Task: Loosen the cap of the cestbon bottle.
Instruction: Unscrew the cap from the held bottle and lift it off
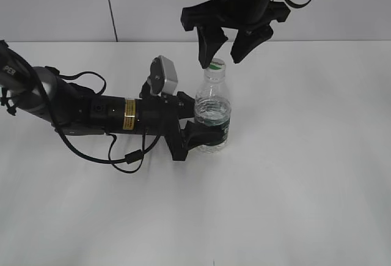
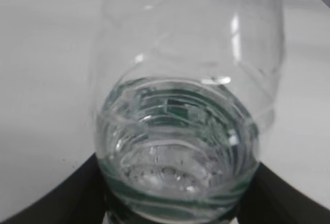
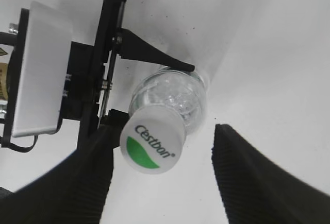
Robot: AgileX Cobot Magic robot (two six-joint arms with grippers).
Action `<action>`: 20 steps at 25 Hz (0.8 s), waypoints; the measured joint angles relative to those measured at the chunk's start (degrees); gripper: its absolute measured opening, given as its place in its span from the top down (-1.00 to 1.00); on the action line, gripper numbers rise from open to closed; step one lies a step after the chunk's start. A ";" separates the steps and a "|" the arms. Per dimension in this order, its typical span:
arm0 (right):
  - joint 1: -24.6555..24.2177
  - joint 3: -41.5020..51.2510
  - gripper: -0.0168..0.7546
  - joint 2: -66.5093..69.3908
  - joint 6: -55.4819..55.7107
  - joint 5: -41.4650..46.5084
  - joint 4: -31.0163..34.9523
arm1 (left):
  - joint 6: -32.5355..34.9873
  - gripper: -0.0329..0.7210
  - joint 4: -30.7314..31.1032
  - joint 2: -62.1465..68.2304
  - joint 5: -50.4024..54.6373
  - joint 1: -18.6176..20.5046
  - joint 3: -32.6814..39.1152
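Exterior view: bottle (image 1: 213, 116) stands upright mid-counter (image 1: 293, 186), approx a third full of water. Left end effector (image 1: 198, 125) comes in from the side w/ fingers clamped around the green label band, so it's gripping the bottle. Right end effector (image 1: 225, 49) hangs above w/ fingers spread wide, open. One fingertip sits just beside the cap (image 1: 216, 65); can't tell if it's touching. Right wrist cam looks down on the cap (image 3: 152, 139), white w/ green leaf and "C'estbon", closer to the left finger (image 3: 77, 183) than the right.
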 joint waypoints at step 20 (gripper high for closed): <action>0.86 0.02 0.19 1.00 -0.91 -0.06 -0.32 | 0.00 -0.20 0.00 0.00 0.00 0.00 0.00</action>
